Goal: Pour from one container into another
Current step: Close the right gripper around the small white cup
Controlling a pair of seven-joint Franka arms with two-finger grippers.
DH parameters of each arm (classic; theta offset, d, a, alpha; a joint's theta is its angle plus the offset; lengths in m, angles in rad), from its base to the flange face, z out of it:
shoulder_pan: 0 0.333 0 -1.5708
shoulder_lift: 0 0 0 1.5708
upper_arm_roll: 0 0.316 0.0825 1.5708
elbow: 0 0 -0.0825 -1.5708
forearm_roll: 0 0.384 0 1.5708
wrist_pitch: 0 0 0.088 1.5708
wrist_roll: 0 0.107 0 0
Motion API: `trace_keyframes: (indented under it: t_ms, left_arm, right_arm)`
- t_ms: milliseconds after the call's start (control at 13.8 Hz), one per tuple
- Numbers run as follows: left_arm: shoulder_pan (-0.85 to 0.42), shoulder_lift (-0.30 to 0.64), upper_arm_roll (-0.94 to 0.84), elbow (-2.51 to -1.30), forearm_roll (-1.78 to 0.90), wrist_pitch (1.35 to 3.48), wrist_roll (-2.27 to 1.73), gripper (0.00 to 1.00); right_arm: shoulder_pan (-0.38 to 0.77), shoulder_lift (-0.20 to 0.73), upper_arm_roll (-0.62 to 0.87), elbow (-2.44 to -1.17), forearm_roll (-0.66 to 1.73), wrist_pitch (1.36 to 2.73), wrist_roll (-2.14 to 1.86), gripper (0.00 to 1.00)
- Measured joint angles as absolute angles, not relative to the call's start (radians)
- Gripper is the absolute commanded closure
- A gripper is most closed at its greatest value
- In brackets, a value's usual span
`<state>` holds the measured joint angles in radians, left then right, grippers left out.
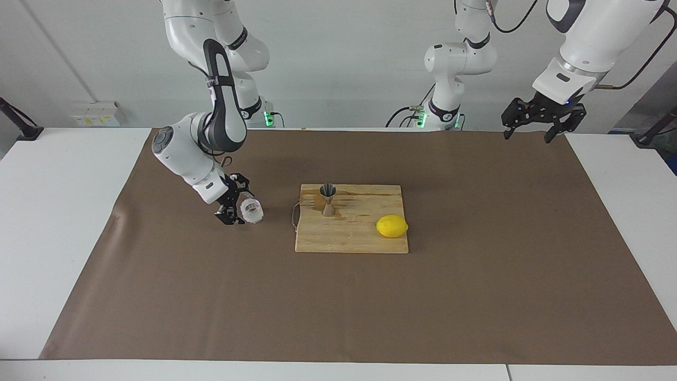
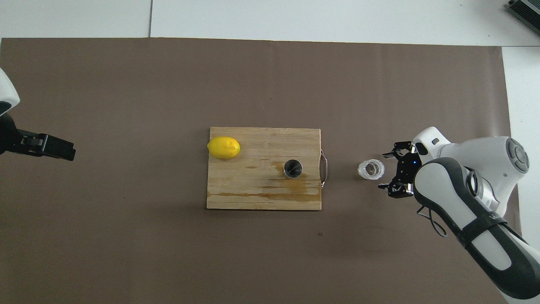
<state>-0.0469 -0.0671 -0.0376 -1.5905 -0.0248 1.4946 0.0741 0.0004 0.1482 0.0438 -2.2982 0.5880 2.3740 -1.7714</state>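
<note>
facing view: the right gripper (image 1: pixel 236 208) is low over the brown mat (image 1: pixel 476 296), at the right arm's end of the table, just beside the glass tumbler (image 1: pixel 252 210). its fingers are spread wide apart, one fingertip farther from the robots than the glass and one nearer to them; whether either touches the wall is hard to make out, and the gripper body hides part of the glass. the tumbler stands upright on the mat, mouth up, its axis vertical, beside the handle end of the cutting board (image 1: pixel 365 241). the steel jigger (image 1: pixel 328 199) stands upright on the board near that end, its long axis vertical, one cone opening upward. a lemon (image 1: pixel 392 226) lies on the board toward the left arm's end. the left gripper (image 1: pixel 535 119) waits raised over the left arm's side of the mat, about level with the cutting board, fingers open and holding nothing; the arm above it is cut off by the top edge.

overhead view: the tumbler (image 2: pixel 371 169) shows as a clear ring, its contents impossible to make out. the right gripper (image 2: pixel 390 169) has its open fingertips beside the glass, not around it. the jigger (image 2: pixel 292 167) is seen straight down its mouth, so its waist is hidden. the left gripper (image 2: pixel 55 147) is partly cut off at the edge, its fingers merging into one dark shape.
</note>
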Motion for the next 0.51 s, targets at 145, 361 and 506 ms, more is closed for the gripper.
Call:
trace_keyframes:
  t_ms: [145, 361, 506]
  left_arm:
    - [-0.046, -0.069, -0.037, -1.587, -0.029, 1.492, 0.058, 0.00]
    - [-0.046, -0.073, -0.035, -1.584, -0.032, 1.490, 0.051, 0.00]
    - [-0.046, -0.085, -0.038, -1.584, -0.032, 1.489, 0.051, 0.00]
  right_arm:
    - [0.000, 0.158, 0.043, -2.306, 0.637, 2.376, -1.828, 0.00]
    - [0.000, 0.168, 0.042, -2.307, 0.648, 2.378, -1.847, 0.00]
    - [0.001, 0.168, 0.043, -2.308, 0.648, 2.388, -1.851, 0.00]
